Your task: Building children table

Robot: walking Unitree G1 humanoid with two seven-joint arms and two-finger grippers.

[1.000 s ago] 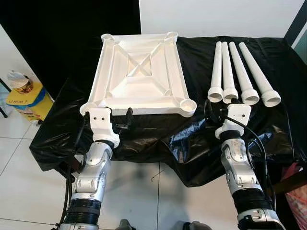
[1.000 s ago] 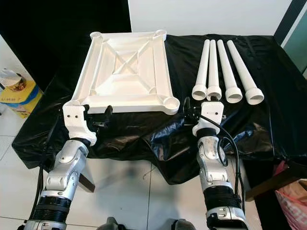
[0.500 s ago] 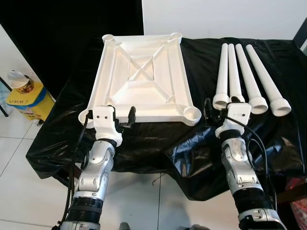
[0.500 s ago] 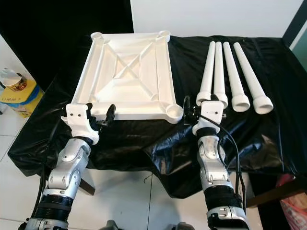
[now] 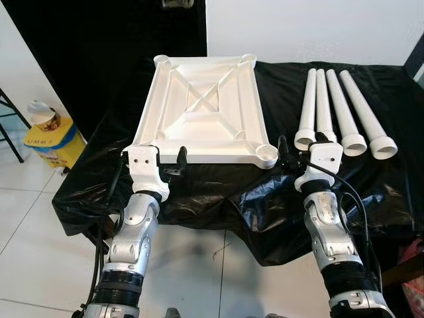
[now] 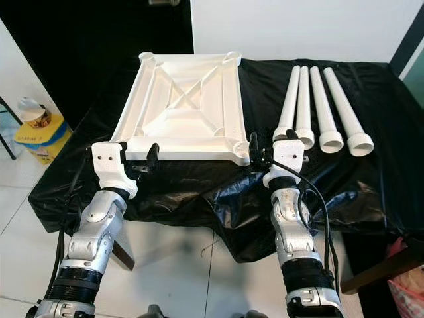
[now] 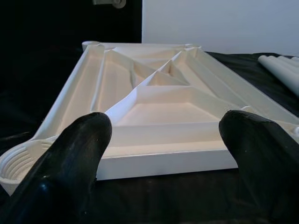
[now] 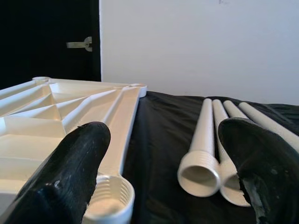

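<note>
Camera now tilted up a little: inverted tabletop point(image 5: 202, 109) and four legs point(image 5: 341, 109) lie apart on the black-draped worktop point(image 5: 265, 199), left gripper point(image 5: 173, 161) and right gripper point(image 5: 290, 151) spread empty at its edge, assembly unstarted.

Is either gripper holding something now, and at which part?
Nothing is held. The left gripper is open before the tabletop; the right gripper is open near the legs.
</note>
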